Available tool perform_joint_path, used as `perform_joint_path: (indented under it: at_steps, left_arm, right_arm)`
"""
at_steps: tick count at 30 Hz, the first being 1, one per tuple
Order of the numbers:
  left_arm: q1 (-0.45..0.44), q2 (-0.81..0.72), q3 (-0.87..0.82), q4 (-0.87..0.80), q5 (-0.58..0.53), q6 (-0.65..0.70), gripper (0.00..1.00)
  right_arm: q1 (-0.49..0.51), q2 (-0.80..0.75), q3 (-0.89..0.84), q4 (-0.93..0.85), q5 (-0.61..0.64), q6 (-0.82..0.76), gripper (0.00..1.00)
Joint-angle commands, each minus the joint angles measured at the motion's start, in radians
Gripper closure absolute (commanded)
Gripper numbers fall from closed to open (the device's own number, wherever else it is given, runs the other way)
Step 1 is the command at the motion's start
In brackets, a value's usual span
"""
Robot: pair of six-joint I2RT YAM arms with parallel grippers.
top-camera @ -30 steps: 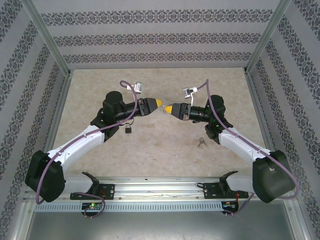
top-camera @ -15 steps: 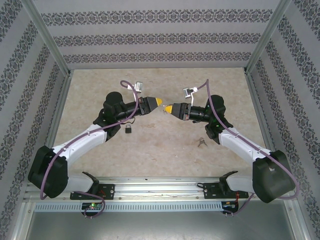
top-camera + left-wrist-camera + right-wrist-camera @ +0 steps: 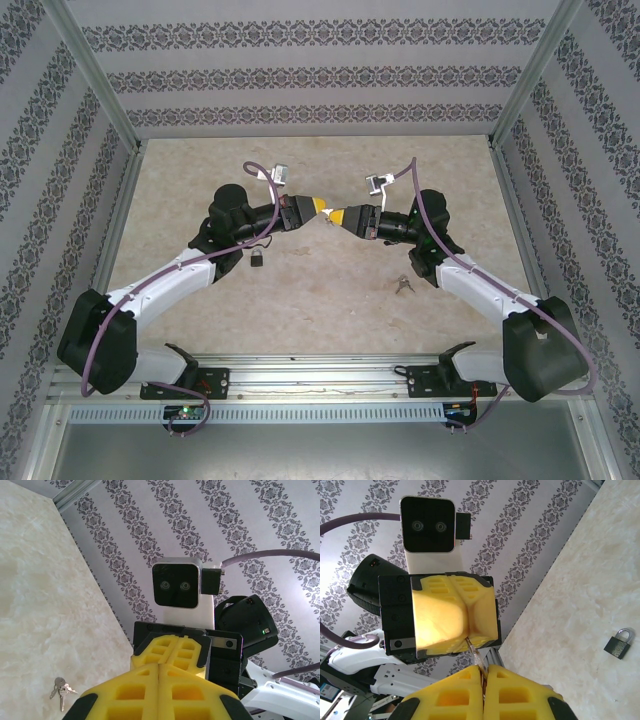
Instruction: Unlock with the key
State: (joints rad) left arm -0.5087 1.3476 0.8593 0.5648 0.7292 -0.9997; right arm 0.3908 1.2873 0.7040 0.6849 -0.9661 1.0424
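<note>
The right gripper is clenched, its yellow fingers pressed together on the near end of a thin metal key that sticks out from the seam between them. The far end of that key runs into the left gripper, whose yellow fingers are likewise squeezed together around it, so both grippers pinch the same key, tip against tip. From above, the two grippers meet in mid-air over the middle of the counter, the left arm reaching in from the left and the right arm from the right, each with its wrist camera standing up behind the fingers. Below and to the left of the meeting point, a small dark padlock lies on the counter just beside the left arm's elbow, its shackle closed. On the right side, a small bunch of keys lies flat on the counter near the right arm, apart from the padlock. Patterned walls enclose the counter on the left, right and far sides.
</note>
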Motion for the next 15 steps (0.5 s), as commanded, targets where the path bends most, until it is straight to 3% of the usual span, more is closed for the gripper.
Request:
perform_joint_path:
  at_steps: [1, 4, 15]
  left_arm:
    - [-0.007, -0.023, 0.014, -0.023, 0.004, 0.031, 1.0]
    - [-0.007, -0.029, 0.026, -0.066, 0.003, 0.054, 1.0]
    - [-0.007, -0.019, 0.026, -0.045, 0.01, 0.037, 1.0]
  right_arm:
    - [0.002, -0.005, 0.011, 0.036, 0.004, -0.005, 0.83]
    - [-0.015, -0.023, -0.001, 0.043, 0.013, 0.005, 0.68]
    - [-0.014, -0.026, 0.009, 0.05, 0.016, 0.004, 0.58]
